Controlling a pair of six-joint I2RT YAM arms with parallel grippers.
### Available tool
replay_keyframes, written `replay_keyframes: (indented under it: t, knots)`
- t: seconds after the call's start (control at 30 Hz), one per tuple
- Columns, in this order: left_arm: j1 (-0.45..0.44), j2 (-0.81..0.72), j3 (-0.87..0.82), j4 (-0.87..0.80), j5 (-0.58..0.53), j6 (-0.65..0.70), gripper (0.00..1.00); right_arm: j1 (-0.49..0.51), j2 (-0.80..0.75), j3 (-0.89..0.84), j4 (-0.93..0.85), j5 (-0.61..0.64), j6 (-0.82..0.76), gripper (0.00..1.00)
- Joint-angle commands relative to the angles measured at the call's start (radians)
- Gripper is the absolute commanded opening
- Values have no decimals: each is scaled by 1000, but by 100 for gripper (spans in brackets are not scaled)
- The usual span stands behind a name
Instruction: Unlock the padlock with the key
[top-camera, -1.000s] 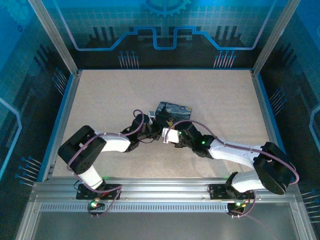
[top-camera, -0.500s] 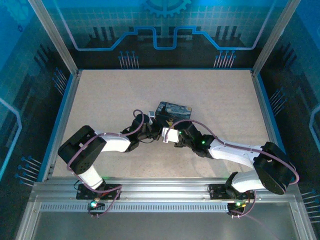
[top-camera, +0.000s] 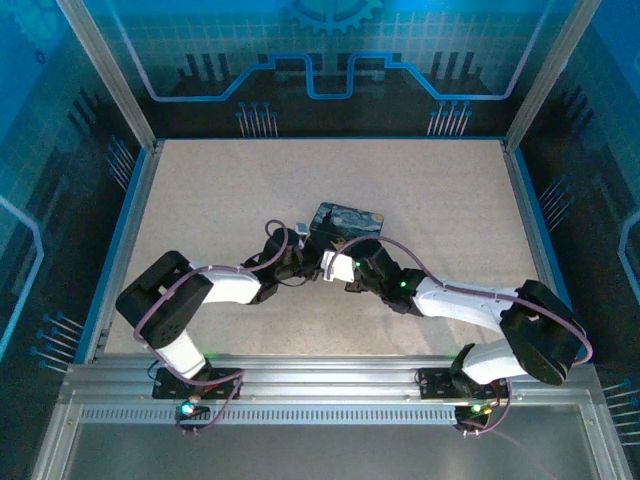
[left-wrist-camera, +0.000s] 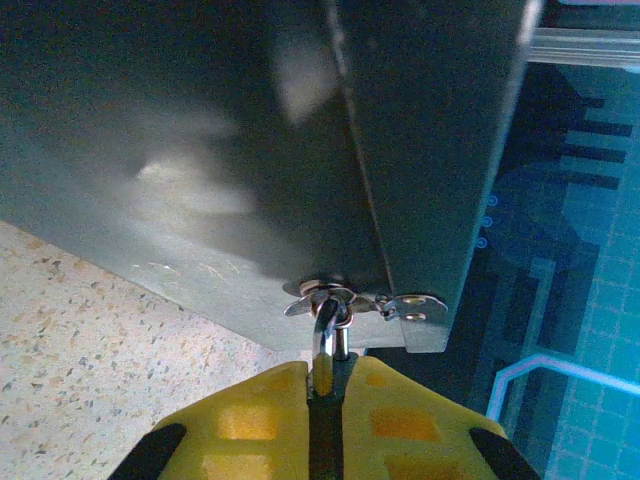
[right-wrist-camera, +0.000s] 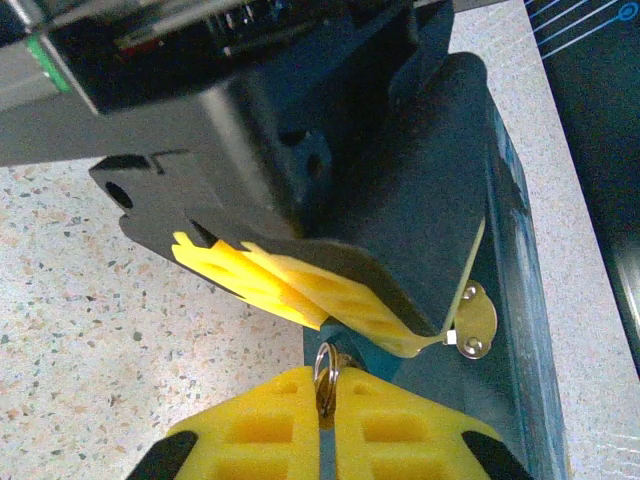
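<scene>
From the top external view, the left arm (top-camera: 230, 285) and the right arm (top-camera: 460, 300) meet nose to nose at the near edge of the dark-blue tin (top-camera: 348, 222) in the middle of the table (top-camera: 200, 190); the small task things are too tiny to pick out there. In the left wrist view, the left gripper (left-wrist-camera: 327, 378) has its yellow fingers (left-wrist-camera: 250, 420) pressed together on the padlock (left-wrist-camera: 325, 330). Its silvery shackle rises from between the pads and passes through the hasp (left-wrist-camera: 335, 297) on the tin's wall, while the lock body is hidden between the pads. In the right wrist view, the right gripper (right-wrist-camera: 325, 400) is clamped on the key (right-wrist-camera: 324, 378), seen as a dark sliver with a small ring standing up between the pads. It sits just below the left gripper's yellow pads, with the tin's wall beside them. The step in hand looks like gripping the key, already in the lock, to turn it. The keyhole is not visible, and the next move calls for a twist of the key while the left gripper holds the lock steady.
</scene>
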Motion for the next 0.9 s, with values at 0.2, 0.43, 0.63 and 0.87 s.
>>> replay_keyframes:
  t: [0.2, 0.43, 0.63, 0.87]
  knots:
    - [-8, -21, 7, 19, 20, -21, 0, 1, 5, 29, 12, 82, 149, 0]
    - [-7, -26, 10, 12, 19, -20, 0, 9, -9, 3, 32, 103, 373, 0]
    - [-11, -25, 13, -2, 14, -9, 0, 11, -1, -51, 90, 92, 492, 0]
    - [-18, -4, 16, -3, 10, -4, 0, 6, 19, -97, 120, 68, 538, 0]
